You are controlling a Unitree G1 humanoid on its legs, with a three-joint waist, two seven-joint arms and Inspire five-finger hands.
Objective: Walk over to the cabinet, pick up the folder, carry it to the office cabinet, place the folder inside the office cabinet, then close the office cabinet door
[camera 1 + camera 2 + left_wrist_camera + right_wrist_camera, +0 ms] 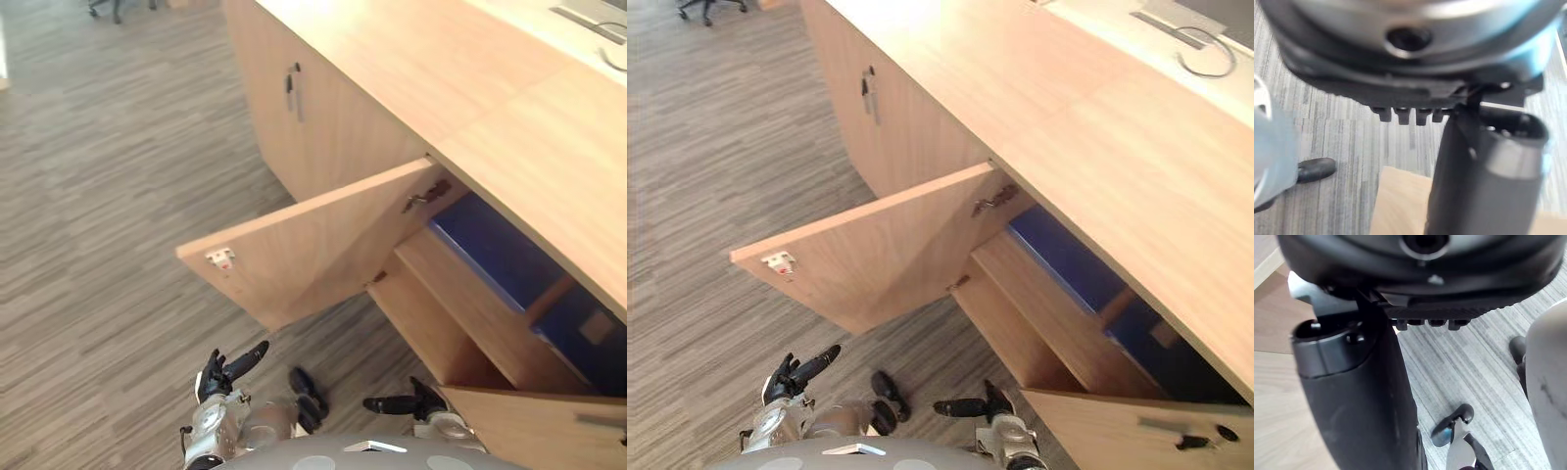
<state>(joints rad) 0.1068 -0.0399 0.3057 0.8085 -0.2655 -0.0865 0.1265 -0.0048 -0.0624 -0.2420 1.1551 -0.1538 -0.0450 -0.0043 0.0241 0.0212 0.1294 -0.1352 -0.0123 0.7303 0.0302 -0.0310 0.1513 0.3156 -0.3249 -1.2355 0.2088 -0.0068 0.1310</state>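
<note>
The left hand (217, 378) is hanging low over the grey striped floor (98, 196). Its fingers (251, 355) are stretching out straight and a little apart, and they are holding nothing. The right hand (423, 399) is hanging near it, with its fingers (384, 403) pointing toward the left hand, loose and empty too.

Ahead of both sets of fingers, well apart from them, the office cabinet door (294, 245) is standing wide open. The blue folder (485, 253) is lying flat on a shelf (470, 304) inside the cabinet. It is beyond the right fingers, not touching them, and under the wooden counter (441, 69). A second blue flat thing (568, 333) is lying further along, past a wooden divider (549, 299). Just behind the right fingers, another door (539, 426) is standing open as well.
</note>
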